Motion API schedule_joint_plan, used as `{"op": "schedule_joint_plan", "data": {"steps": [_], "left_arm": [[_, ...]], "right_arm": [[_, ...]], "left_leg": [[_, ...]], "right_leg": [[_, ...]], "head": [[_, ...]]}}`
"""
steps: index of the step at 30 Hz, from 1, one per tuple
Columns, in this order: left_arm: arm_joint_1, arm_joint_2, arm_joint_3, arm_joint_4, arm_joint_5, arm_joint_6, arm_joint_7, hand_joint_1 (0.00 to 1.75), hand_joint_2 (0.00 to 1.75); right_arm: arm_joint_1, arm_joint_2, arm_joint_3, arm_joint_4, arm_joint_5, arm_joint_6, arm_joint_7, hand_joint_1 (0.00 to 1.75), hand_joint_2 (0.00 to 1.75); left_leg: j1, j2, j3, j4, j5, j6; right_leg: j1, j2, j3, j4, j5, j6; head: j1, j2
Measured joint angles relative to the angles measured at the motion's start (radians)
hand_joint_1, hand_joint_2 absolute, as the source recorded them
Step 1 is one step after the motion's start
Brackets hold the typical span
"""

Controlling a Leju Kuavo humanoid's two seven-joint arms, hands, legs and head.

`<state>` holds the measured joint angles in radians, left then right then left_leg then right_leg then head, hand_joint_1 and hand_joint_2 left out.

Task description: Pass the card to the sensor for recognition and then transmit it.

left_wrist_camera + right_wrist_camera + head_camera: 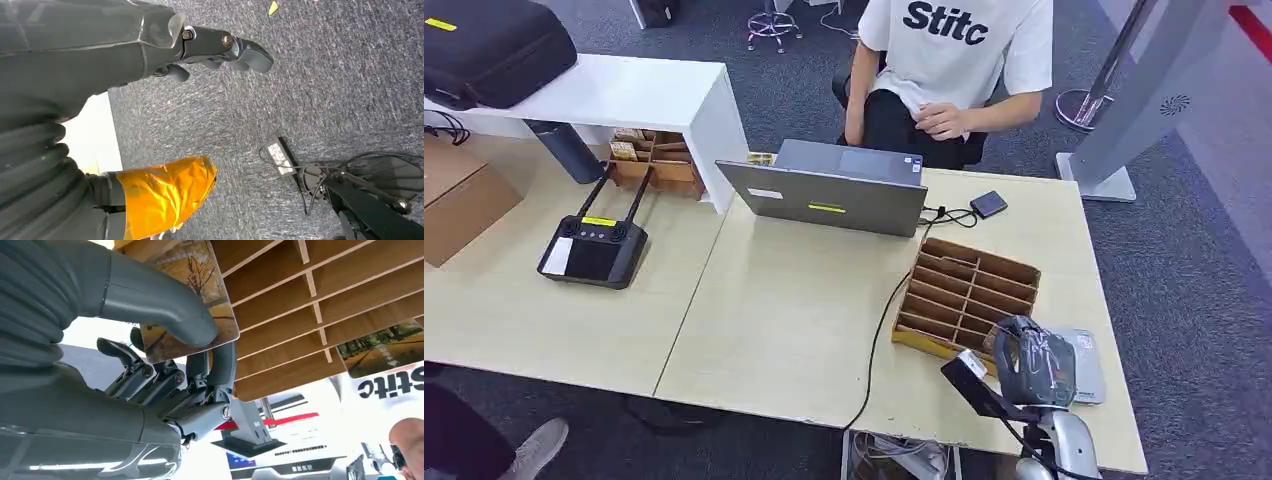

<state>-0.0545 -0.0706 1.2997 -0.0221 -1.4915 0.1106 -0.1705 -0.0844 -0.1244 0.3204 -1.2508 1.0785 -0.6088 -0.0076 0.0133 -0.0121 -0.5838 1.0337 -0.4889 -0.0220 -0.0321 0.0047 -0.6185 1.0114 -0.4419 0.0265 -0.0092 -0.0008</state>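
One card (192, 300), printed with autumn trees, is pinched between the thumb and fingers of the right hand (1032, 362), beside the near corner of a slotted wooden rack (964, 293); a second card (385, 347) sits in one of its slots. A flat grey sensor pad (1086, 362) lies under the hand. The left hand (220, 47) hangs over grey carpet, fingers loosely apart, holding nothing. One grey laptop (829, 190) and a seated person (949, 70) lie beyond.

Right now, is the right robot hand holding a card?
Yes, the right robot hand pinches a tree-printed card between thumb and fingers beside the wooden organizer.
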Motion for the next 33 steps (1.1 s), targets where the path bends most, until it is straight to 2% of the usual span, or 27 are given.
{"op": "schedule_joint_plan", "data": {"steps": [7, 20, 21, 26, 30, 33], "left_arm": [[0.0, 0.0, 0.0, 0.0, -0.001, -0.006, 0.0, 0.0, 1.75], [0.0, 0.0, 0.0, 0.0, -0.002, -0.006, -0.002, 0.0, 1.75], [0.0, 0.0, 0.0, 0.0, -0.002, -0.01, -0.006, 0.0, 1.75], [0.001, 0.004, 0.0, 0.0, -0.003, -0.018, -0.018, 0.0, 1.75], [0.001, 0.006, 0.0, 0.0, -0.006, -0.026, -0.021, 0.0, 1.75], [-0.001, 0.006, 0.0, 0.0, -0.007, -0.028, -0.029, 0.0, 1.75]], "right_arm": [[0.001, 0.0, -0.001, -0.026, 0.001, -0.027, -0.016, 1.75, 1.75], [-0.003, -0.001, -0.008, -0.069, 0.002, -0.035, -0.021, 1.75, 1.75], [-0.009, -0.003, -0.013, -0.098, 0.007, -0.071, -0.029, 1.75, 1.75], [-0.053, -0.016, -0.04, -0.206, 0.019, -0.08, -0.049, 1.75, 1.75], [-0.113, -0.03, -0.055, -0.289, -0.034, -0.066, -0.059, 1.75, 1.75], [-0.188, -0.037, -0.057, -0.317, -0.106, -0.008, -0.069, 1.75, 1.75]], "left_leg": [[0.0, 0.0, 0.0, 0.0, 0.0, 0.0], [0.0, 0.0, 0.0, 0.0, 0.0, 0.0], [0.0, 0.0, 0.0, 0.0, 0.0, 0.0], [0.0, 0.0, 0.0, 0.0, 0.0, 0.0], [0.0, 0.0, 0.0, 0.0, 0.0, 0.0], [0.0, 0.001, 0.001, 0.0, 0.0, 0.0]], "right_leg": [[0.0, 0.0, 0.0, 0.0, 0.0, 0.0], [0.0, 0.0, 0.0, 0.0, 0.0, 0.0], [0.0, 0.0, 0.0, 0.0, 0.0, 0.0], [0.0, 0.0, 0.0, 0.0, 0.0, 0.0], [0.0, 0.0, 0.0, 0.0, 0.001, 0.0], [0.0, 0.001, 0.0, 0.0, 0.001, 0.0]], "head": [[0.0, 0.0], [0.0, 0.0], [0.0, 0.0], [0.0, 0.0], [0.0, 0.0], [0.0, 0.0]]}}
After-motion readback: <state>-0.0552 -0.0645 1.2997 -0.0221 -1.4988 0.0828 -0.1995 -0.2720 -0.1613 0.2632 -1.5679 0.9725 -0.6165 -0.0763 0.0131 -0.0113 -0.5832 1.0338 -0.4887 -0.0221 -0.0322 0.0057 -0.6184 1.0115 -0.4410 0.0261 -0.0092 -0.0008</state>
